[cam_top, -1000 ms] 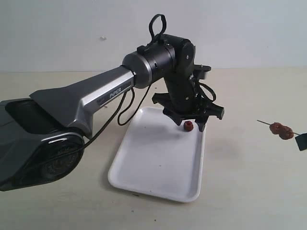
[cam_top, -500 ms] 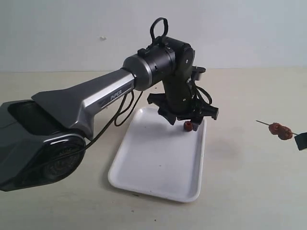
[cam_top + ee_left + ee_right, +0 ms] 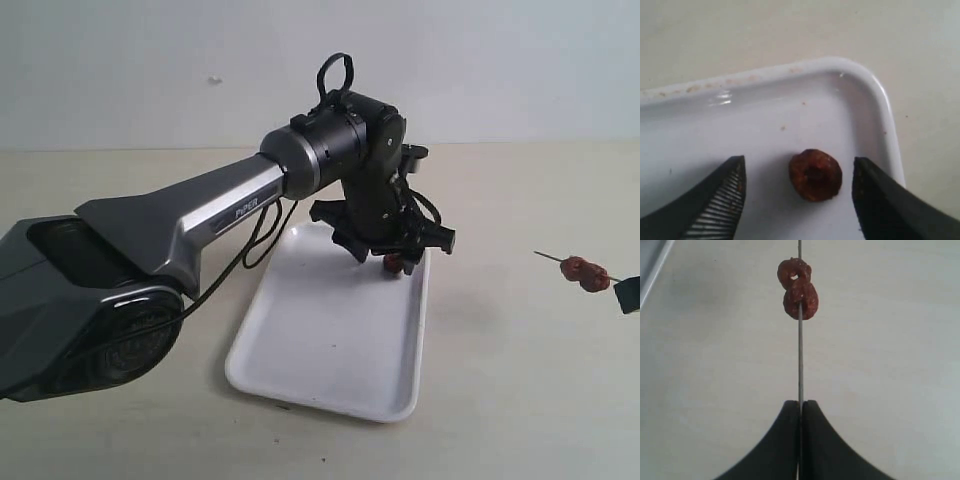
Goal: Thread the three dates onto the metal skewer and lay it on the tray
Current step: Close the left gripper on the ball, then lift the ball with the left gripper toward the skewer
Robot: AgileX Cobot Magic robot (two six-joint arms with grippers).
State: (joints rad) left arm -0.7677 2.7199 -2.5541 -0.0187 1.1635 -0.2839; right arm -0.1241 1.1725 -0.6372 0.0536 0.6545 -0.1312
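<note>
At far left, the bulky grey left arm (image 3: 200,215), stretched rightward over the pale table (image 3: 520,400). Next, the white tray (image 3: 300,350), flat on the table near the middle, glossy, with a low rim. Over its far right corner, the left gripper (image 3: 395,250), pointed downward, jaws released and spread wide, grasping nothing. Between the ribbed fingers (image 3: 725,195), on the tray floor just inside the rounded corner: the loose date (image 3: 815,175), dark reddish-brown, wrinkled, hollow end facing the wrist camera, touching neither finger and not yet threaded. Farther right, well apart from the tray and raised above bare table, the metal skewer (image 3: 553,258), thin and straight, sloping slightly, free tip toward the tray. Strung on it partway along, pressed against each other, the two threaded dates (image 3: 585,273). At the right edge, the right gripper (image 3: 628,296), clenched on the skewer's rear end, fingers closed tight around the rod with no gap visible from the wrist.
</note>
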